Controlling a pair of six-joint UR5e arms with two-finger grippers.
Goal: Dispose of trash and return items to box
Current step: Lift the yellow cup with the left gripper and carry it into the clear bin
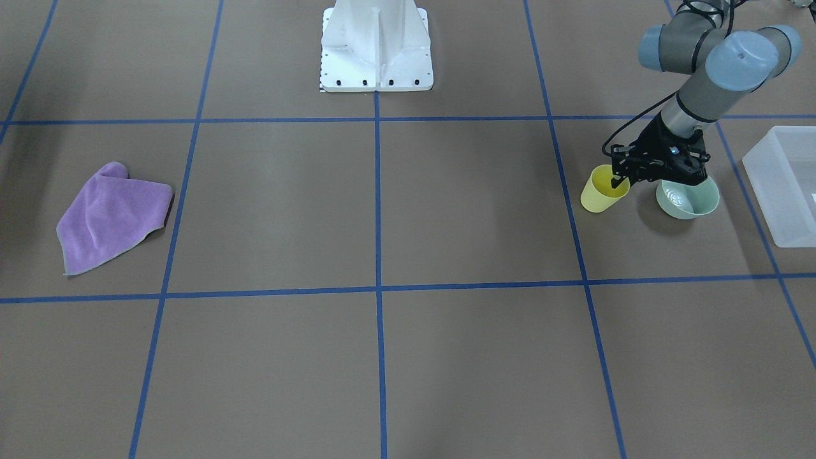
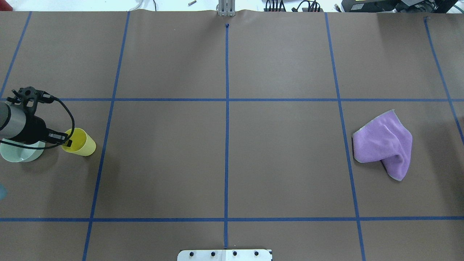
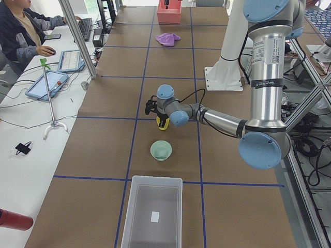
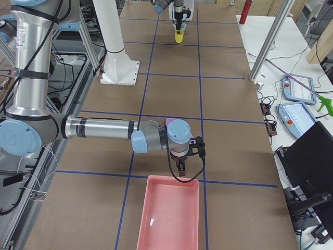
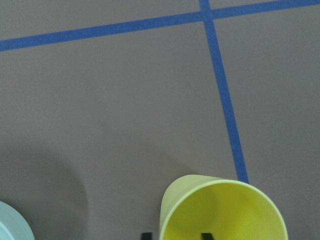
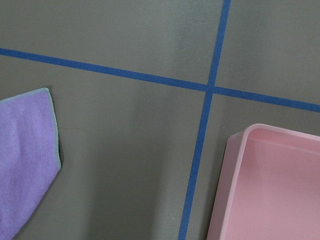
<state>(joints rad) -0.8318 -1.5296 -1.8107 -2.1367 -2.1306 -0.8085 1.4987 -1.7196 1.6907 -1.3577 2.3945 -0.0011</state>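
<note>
The yellow cup (image 1: 602,194) stands on the table at the robot's far left, next to the mint-green bowl (image 1: 692,203). My left gripper (image 1: 617,180) hangs over the cup's rim. In the left wrist view one fingertip (image 5: 205,235) shows inside the cup (image 5: 225,210) and the other outside the wall, with a gap between them, and it is closing on the wall. The frosted box (image 1: 787,191) lies beyond the bowl, apart from both items. My right gripper (image 4: 182,167) hangs near a pink bin (image 4: 147,208); I cannot tell whether it is open or shut.
A purple cloth (image 2: 384,143) lies crumpled on the robot's right side, beside the pink bin's rim (image 6: 235,165). The white robot base (image 1: 376,51) stands at the table's middle edge. Operators sit at a side desk.
</note>
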